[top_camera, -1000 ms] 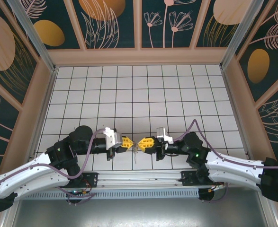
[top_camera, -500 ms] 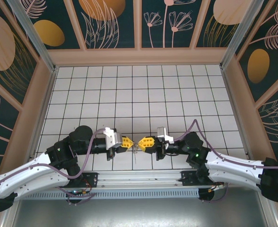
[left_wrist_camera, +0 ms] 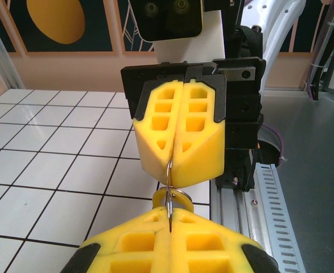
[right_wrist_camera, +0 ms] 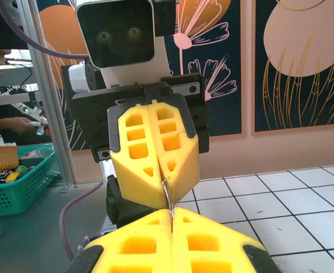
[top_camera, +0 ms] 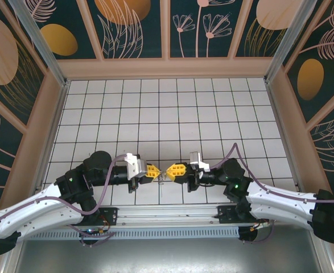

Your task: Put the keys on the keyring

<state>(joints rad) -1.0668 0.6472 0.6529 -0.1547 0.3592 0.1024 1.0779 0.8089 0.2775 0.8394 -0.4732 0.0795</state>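
Left gripper (top_camera: pixel 155 170): closed, pinching the keyring (left_wrist_camera: pixel 169 191).
Right gripper (top_camera: pixel 170 170): closed on the same keyring (very thin, seen edge-on).
Why: we judge that opposed pinches steady it for threading.

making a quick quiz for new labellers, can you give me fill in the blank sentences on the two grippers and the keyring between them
The left gripper and the right gripper meet tip to tip, each with its jaws ___.
The thin keyring between them is pinched by ___ grippers at once.
The fingers of each gripper are coloured ___.
The table under them has ___ tiles with dark lines.
Missing words: shut; both; yellow; white.
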